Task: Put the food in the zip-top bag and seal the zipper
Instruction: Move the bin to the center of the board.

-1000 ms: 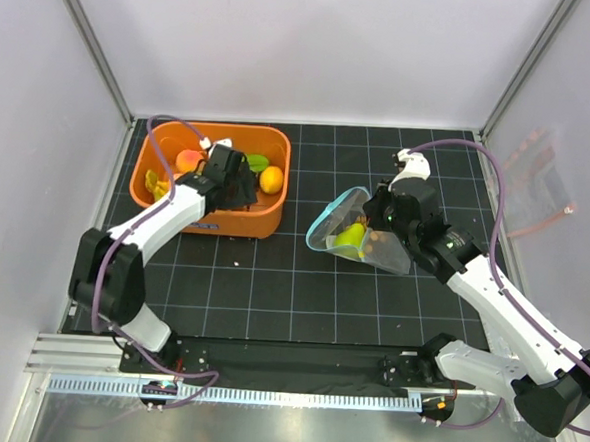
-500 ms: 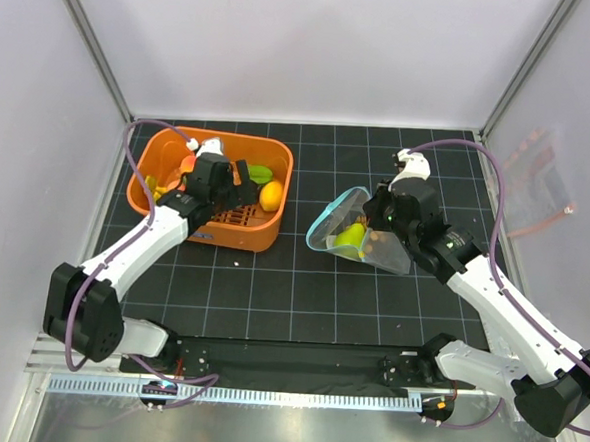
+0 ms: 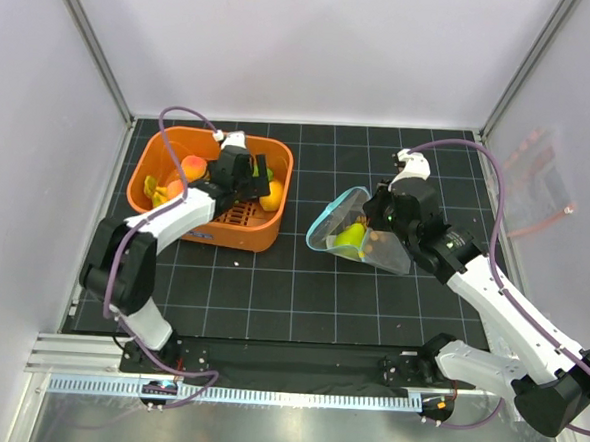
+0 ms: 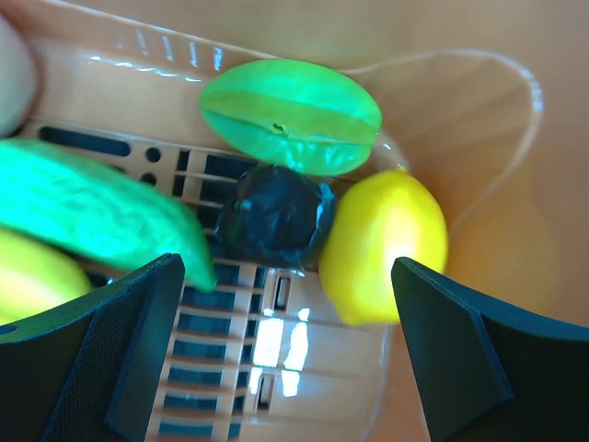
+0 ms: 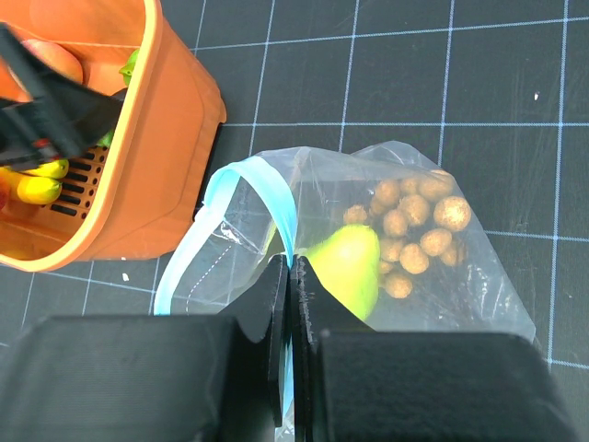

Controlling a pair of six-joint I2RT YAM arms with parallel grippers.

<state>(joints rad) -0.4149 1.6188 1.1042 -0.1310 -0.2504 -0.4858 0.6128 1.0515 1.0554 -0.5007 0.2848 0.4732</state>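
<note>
I'm aiming my spread left gripper (image 4: pixel 290 345) squarely around the dark round fruit; right gripper (image 5: pixel 290 274) is pinching the teal zipper strip (image 5: pixel 281 203).

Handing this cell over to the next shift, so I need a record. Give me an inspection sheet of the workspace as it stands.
Surface: black gridded mat.
Job's things: zip-top bag open-mouthed, teal zipper unsealed, with a yellow-green pear and brown ball cluster inside. Lemon, green piece and peach lie in the orange basket.
Clutter: second clear bag, pink-red strip, by the right wall.
Claws: left claw open over the basket's food, holding nothing. Right claw shut on the zip-top bag's mouth edge.
Cables: purple cable along each arm.
Surroundings: white enclosure walls; slotted rail at the near edge.
</note>
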